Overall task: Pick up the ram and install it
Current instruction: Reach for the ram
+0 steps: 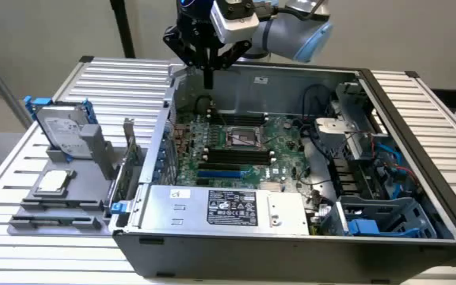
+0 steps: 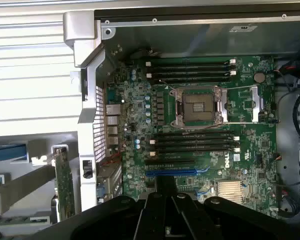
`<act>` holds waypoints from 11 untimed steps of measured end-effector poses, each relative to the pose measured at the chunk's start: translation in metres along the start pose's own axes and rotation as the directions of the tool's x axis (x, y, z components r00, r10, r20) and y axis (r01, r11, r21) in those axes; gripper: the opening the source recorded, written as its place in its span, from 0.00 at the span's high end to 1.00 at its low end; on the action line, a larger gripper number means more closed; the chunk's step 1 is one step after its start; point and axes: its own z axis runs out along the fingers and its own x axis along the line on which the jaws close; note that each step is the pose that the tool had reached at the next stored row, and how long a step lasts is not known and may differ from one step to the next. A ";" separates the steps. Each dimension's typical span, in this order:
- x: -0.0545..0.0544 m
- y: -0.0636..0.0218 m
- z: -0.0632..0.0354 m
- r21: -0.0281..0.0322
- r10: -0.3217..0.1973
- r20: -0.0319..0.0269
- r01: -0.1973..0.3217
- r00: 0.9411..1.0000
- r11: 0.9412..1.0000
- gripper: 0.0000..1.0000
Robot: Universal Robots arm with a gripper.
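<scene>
The arm [image 2: 65,180] stands beside the computer case [image 1: 291,252], fingers [image 1: 208,76] pressed together holding nothing.

Count: 1 open dark-grey metal PC case [image 1: 291,255], 1 green motherboard [image 1: 287,142], 1 square silver CPU socket [image 1: 242,138], 1 long blue plastic slot [image 1: 224,174], 1 silver boxy power supply [image 1: 180,208], 1 silver boxy hard drive [image 1: 63,132] at the case's 9 o'clock, 1 thin dark-green ram stick [image 2: 65,185].

Looks like a robotics lab, folks: robot arm [image 1: 299,29] w/ claw [image 1: 208,83] above an opened PC case [image 1: 291,255], mobo [image 1: 284,142] bare, slotted alu tabletop [image 1: 109,77], HDD [image 1: 63,133] propped in grey jig [image 1: 69,190].
</scene>
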 end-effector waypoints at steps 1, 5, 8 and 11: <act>0.000 0.0000 0.0000 0.000 0.000 0.000 0.000 1.000 1.000 0.89; 0.000 0.0000 0.0000 0.000 0.000 0.000 0.000 1.000 1.000 0.89; 0.000 0.0000 0.0000 0.000 0.000 0.000 0.000 1.000 1.000 0.89; 0.000 0.0000 0.0000 0.000 0.000 0.000 0.000 1.000 1.000 0.89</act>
